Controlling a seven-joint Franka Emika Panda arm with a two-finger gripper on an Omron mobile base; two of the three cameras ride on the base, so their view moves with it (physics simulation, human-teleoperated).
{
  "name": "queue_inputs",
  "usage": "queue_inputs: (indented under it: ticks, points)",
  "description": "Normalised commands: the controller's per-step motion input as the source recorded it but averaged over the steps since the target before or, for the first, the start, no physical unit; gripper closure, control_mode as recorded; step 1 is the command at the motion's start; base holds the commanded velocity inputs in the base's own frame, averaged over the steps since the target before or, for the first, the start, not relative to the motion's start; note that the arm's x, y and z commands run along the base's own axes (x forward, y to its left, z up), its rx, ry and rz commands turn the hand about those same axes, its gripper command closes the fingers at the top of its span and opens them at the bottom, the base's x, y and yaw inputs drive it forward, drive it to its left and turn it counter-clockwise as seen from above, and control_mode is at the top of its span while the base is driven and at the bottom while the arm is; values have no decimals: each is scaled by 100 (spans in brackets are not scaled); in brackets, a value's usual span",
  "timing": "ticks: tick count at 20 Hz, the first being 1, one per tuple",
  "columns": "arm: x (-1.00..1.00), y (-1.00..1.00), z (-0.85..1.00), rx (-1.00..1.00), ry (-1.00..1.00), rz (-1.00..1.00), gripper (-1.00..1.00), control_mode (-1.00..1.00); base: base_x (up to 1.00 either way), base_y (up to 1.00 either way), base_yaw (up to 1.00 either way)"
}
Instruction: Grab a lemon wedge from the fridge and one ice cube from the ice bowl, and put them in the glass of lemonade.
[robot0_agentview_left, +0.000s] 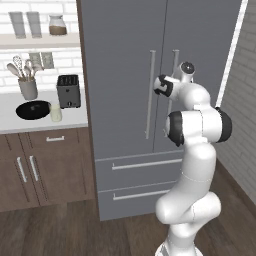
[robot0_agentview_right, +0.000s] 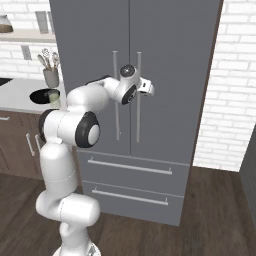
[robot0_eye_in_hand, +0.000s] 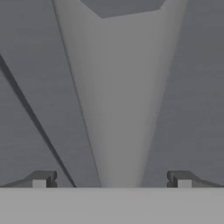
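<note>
We are at the step of opening the tall grey double-door fridge (robot0_agentview_left: 125, 75), and our dark two-finger gripper (robot0_eye_in_hand: 111, 179) stands wide, holding nothing. In the hand view its two fingertips (robot0_eye_in_hand: 43, 178) rise on either side of a long silver vertical handle (robot0_eye_in_hand: 120, 109), which runs from 6 o'clock up to 12 o'clock between them. The handle looks centred in the gap, but we cannot tell if the fingers already reach around it or are only just in front of it.

To do this step well, we think we should go forward until the bar is fully between the fingers, close firmly, and then pull along the arc of the door, not straight back, so that the grip does not slip off the smooth metal. In the right base view the hand seems to be at the right one of the two handles, but the wrist covers this place, so we are not sure.

Both fridge doors are closed, with two drawers below them. The small yellow-green lemon wedge must be inside. On the white counter (robot0_agentview_left: 10, 107), at 9 o'clock from the fridge in the left base view, the shallow round black ice bowl (robot0_agentview_left: 33, 109) lies, and the small tumbler of pale yellow lemonade (robot0_agentview_left: 55, 113) stands just beside it.
</note>
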Motion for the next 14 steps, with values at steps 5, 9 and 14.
queue_inputs:
  ticks: [5, 9, 14]
  points:
    - [3, 0, 0, 0, 0, 0, -100, -100, 0, 0, 0]
    - [9, 0, 0, 0, 3, 0, 100, -100, 0, 0, 0]
    - [1, 0, 0, 0, 3, 0, 100, -100, 0, 0, 0]
